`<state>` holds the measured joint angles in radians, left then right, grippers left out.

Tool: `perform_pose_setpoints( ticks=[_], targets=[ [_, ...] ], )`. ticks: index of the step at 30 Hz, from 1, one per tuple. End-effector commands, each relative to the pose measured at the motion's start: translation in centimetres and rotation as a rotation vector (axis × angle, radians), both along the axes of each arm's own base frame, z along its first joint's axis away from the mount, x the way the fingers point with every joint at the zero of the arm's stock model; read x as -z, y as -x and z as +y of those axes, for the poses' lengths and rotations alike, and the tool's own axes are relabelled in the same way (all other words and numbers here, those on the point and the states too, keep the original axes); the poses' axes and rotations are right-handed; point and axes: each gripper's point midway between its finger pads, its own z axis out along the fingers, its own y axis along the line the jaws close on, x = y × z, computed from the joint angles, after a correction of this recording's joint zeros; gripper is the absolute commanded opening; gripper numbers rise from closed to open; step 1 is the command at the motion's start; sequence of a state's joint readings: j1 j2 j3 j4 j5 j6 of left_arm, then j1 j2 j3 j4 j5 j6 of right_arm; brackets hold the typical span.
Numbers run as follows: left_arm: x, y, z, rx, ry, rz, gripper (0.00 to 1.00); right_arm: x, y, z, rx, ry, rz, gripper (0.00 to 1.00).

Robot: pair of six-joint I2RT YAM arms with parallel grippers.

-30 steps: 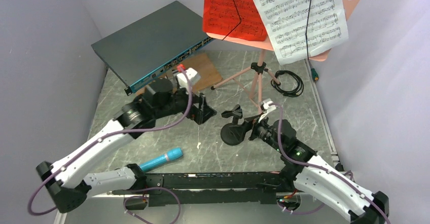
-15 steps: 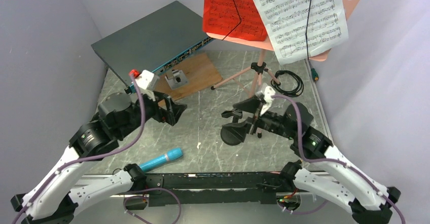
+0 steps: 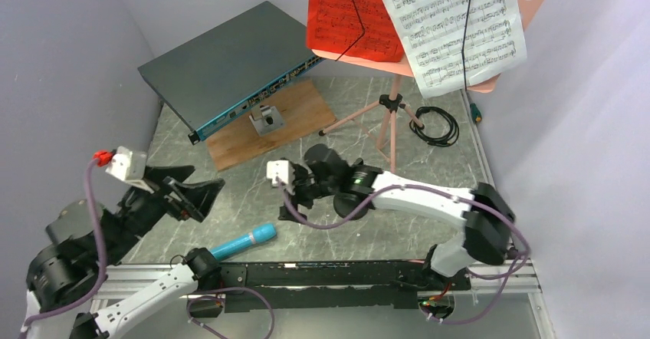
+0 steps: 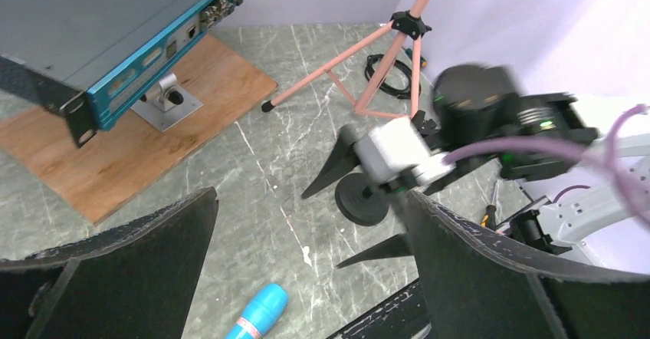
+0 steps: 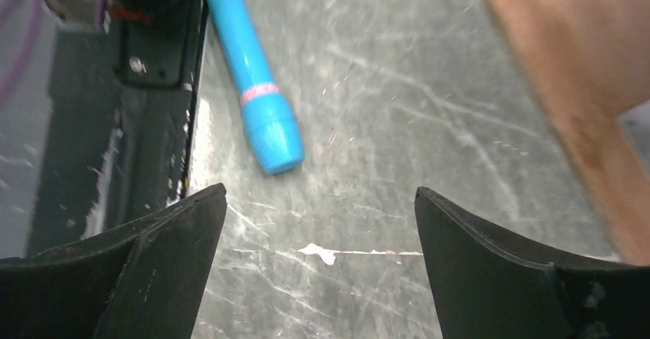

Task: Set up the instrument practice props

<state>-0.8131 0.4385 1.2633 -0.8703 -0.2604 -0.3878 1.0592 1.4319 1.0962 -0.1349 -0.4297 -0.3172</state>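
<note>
Step, likely: mic (image 5: 253,86) pickup. Right gripper (image 5: 318,193) spread, empty, hovering near mic on counter (image 5: 398,124). Left gripper (image 4: 310,195) spread, idle. Next: descend, straddle mic, close.

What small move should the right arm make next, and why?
Probably advance the right gripper to straddle the cyan-blue microphone: its jaws stand open, and the microphone lies flat on the table just ahead, untouched, away from the small black mic stand.

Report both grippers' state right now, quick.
Left gripper: open, holding nothing.
Right gripper: open, holding nothing, hovering near the cyan-blue plastic microphone.
</note>
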Motion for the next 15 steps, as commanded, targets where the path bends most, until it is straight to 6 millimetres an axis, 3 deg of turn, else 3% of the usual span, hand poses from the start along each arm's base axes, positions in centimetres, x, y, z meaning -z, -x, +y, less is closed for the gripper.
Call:
perform_pose_setpoints(
  ticks=[1, 6, 11, 15],
  targets=[
    [0.7, 1.5, 2.4, -0.046, 0.027, 0.033, 0.99, 3.2, -0.6, 2.9, -0.121, 0.066, -0.104, 0.93],
    [1.3, 2.4, 3.5, -0.053, 0.04, 0.037, 0.99, 8.7, 0.0, 5.6, -0.215, 0.187, -0.091, 0.84],
    [1.1, 3.1, 4.4, -0.057, 0.065, 0.026, 1.0, 11.7, 2.2, 8.6, -0.286, 0.217, -0.09, 0.84],
    [1.0, 3.6, 4.7, -0.048, 0.08, 0.026, 0.99, 13.4, 3.6, 9.7, -0.328, 0.236, -0.063, 0.83]
  ],
)
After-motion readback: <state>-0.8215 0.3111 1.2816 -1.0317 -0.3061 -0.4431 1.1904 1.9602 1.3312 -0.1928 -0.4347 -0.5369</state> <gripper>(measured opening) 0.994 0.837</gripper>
